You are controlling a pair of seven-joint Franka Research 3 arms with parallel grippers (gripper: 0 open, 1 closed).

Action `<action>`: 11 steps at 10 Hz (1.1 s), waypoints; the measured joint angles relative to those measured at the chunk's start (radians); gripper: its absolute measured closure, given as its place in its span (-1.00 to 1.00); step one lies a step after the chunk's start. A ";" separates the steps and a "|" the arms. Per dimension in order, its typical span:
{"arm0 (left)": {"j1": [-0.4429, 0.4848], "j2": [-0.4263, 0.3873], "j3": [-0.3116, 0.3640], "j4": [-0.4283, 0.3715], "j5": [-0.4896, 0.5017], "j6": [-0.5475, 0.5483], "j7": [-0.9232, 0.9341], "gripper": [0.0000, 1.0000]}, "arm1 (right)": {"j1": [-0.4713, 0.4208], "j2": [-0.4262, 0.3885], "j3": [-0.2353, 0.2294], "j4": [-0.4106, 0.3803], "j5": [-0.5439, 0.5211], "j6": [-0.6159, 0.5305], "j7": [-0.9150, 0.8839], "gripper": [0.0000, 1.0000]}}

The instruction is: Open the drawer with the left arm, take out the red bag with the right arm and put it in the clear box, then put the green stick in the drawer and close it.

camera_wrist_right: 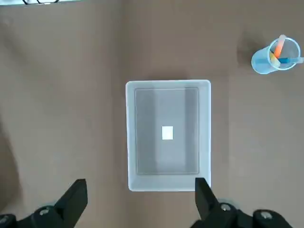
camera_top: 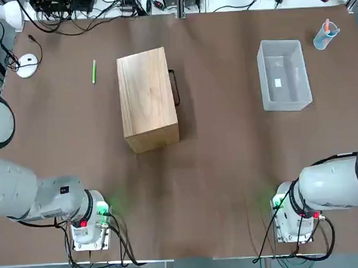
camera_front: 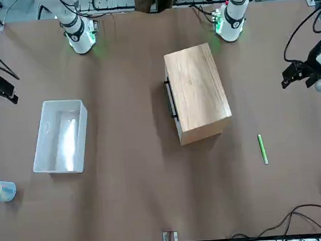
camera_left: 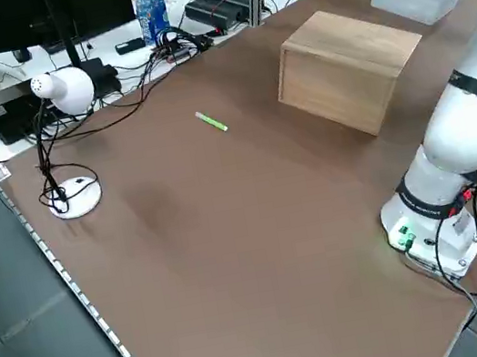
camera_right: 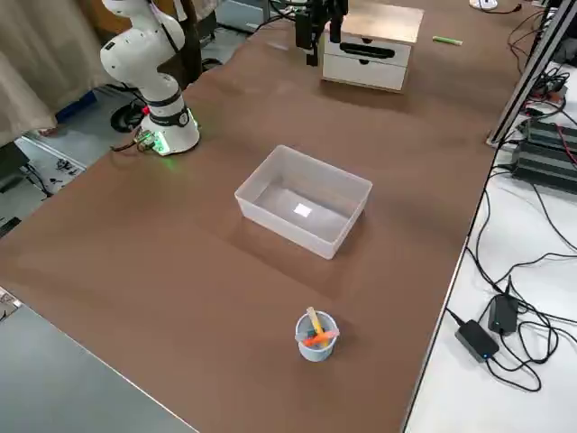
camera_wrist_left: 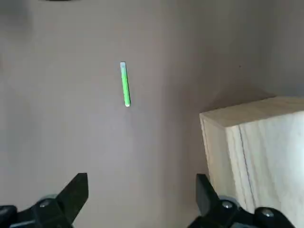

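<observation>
Left arm [camera_top: 28,195] bent up high over its side of the table, left gripper [camera_wrist_left: 142,199] wide open and pointing down, right arm [camera_top: 334,184] the same, right gripper [camera_wrist_right: 141,199] wide open

two white rounded arms [camera_top: 34,195] with black joint bands, green-lit bases, trailing black cables, black fingers [camera_wrist_left: 71,194].

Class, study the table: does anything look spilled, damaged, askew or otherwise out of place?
Nothing stands out. The wooden cabinet stands upright with its drawer shut, the green stick lies flat on the table beside it, the clear box sits upright and empty, and the blue cup stands upright, sticks inside.
</observation>
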 joint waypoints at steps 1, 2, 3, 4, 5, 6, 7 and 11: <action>-0.003 0.000 -0.016 0.001 0.000 0.000 0.000 -1.00 | 0.000 0.004 0.000 -0.001 0.000 0.000 0.000 -1.00; -0.005 0.000 -0.052 0.003 0.000 0.000 -0.022 -1.00 | 0.001 0.008 0.000 -0.001 0.000 0.000 0.000 -1.00; -0.010 0.000 -0.095 0.004 0.000 -0.001 -0.077 -1.00 | 0.001 0.009 0.000 -0.001 0.000 0.000 0.000 -1.00; -0.013 0.000 -0.143 0.003 0.000 -0.001 -0.137 -1.00 | 0.002 0.010 0.001 -0.001 0.000 0.000 0.000 -1.00; -0.016 0.002 -0.192 0.002 -0.001 -0.003 -0.197 -1.00 | 0.003 0.011 0.001 -0.002 0.000 0.000 0.001 -1.00; -0.020 0.010 -0.244 0.000 -0.002 -0.003 -0.261 -1.00 | 0.004 0.016 0.002 -0.003 0.000 0.000 0.001 -1.00; -0.024 0.025 -0.301 0.000 -0.004 -0.001 -0.335 -1.00 | 0.004 0.026 0.001 -0.006 0.000 0.000 0.002 -1.00; -0.199 0.133 -0.418 0.003 -0.002 0.110 -0.718 -1.00 | 0.005 0.137 0.001 -0.009 0.016 0.046 0.001 -1.00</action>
